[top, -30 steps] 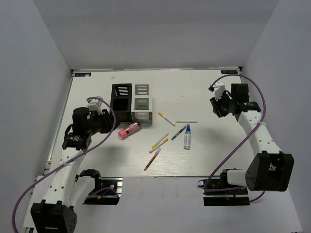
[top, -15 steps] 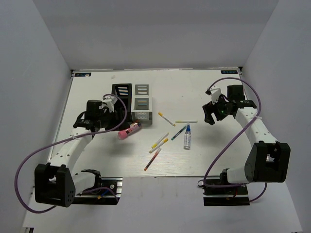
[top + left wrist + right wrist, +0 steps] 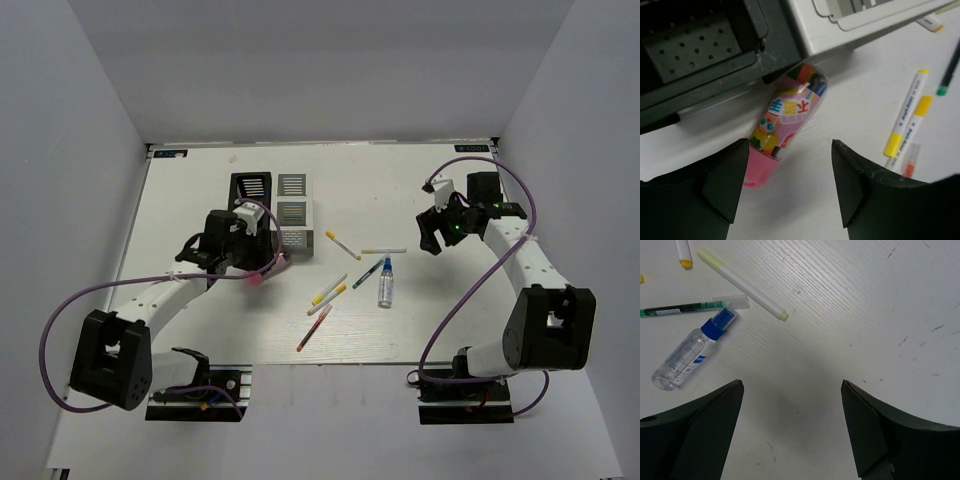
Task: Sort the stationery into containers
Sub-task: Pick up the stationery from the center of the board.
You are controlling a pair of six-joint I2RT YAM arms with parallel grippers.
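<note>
A stubby pink cylinder (image 3: pixel 787 125) lies on the table against the front of the black organiser (image 3: pixel 700 45), beside the white-grey organiser (image 3: pixel 865 15). My left gripper (image 3: pixel 790 143) hovers open over the cylinder's lower end, holding nothing. From above, the left gripper (image 3: pixel 262 258) covers part of the pink cylinder (image 3: pixel 258 279). Yellow pens (image 3: pixel 328 292), a green pen (image 3: pixel 367 273), a white pen (image 3: pixel 383 250), a red-orange pen (image 3: pixel 313 330) and a clear bottle with a blue cap (image 3: pixel 385 287) lie mid-table. My right gripper (image 3: pixel 792 383) is open and empty over bare table, right of the bottle (image 3: pixel 682 362).
The black organiser (image 3: pixel 250 200) and the white-grey organiser (image 3: pixel 292 208) stand side by side at the back left. Another yellow-tipped pen (image 3: pixel 342 245) lies just right of them. Grey walls enclose the table on three sides.
My left arm swung right to the pink cylinder and its jaws opened. My right gripper tipped down toward the table, shifted slightly left and opened.
</note>
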